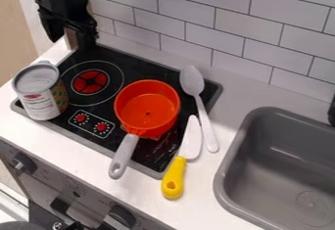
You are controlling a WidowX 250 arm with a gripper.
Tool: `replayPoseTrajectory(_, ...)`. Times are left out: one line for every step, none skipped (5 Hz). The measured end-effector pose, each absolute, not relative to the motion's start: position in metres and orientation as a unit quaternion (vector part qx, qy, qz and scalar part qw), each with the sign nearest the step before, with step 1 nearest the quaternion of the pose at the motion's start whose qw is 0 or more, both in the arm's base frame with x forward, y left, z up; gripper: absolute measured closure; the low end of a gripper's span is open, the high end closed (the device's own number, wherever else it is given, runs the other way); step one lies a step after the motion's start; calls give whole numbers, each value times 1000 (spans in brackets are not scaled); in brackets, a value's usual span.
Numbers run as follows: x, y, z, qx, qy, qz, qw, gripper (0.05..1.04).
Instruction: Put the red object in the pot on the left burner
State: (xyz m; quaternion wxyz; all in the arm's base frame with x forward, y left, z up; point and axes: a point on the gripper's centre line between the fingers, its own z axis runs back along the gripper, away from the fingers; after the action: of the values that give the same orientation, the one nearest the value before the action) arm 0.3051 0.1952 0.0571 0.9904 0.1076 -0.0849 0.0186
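red pot (147, 106): upright on R side of stovetop, R of the L burner. Task says red obj goes in a pot; prob this pot *is* the red obj, dest = L burner.
grey handle (124, 156): points to front edge, overhangs onto counter. Will swing if pot twists, so keep its angle on the carry.
L burner (90, 81): red centre w/ ring, free to take the pot base. Centre on the red, lower flat, then release.
pincer (70, 43): upper L, behind the burner, well apart from pot. Jaws look spread wide, no hold on anything I can make out; brownish patch in the gap, can't tell what.
next step: come in above the pot, one jaw inside rim, one outside, straight down. Close firm, lift level; off-centre grip prob tips it handle-side.
can (39, 97): upright, front-L corner, just beside burner ring. Main knock risk on set-down, approx from the back/R.
spoon (198, 99): R of pot, bowl on stovetop, other end on counter.
knife (173, 176): yellow grip on counter, pale blade up over stove edge.
stovetop (105, 143): black, glossy, pot may slide if pushed.
counter (212, 181): white, grey sink (226, 172) at R.
room: white tiled wall (229, 26) behind, oven front w/ knobs (23, 163) below.
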Motion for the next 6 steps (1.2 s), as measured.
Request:
replayPoseTrajectory(301,192,45,95,-68,19,993,84)
replayPoseTrajectory(294,182,49,67,-60,-1,996,84)
replayPoseTrajectory(288,172,71,43,-77,-7,996,84)
replayPoseTrajectory(273,157,84,19,-67,2,998,84)
replayPoseTrajectory(242,126,84,-12,-27,32,999,84)
replayPoseTrajectory(224,101,80,-50,-15,19,998,84)
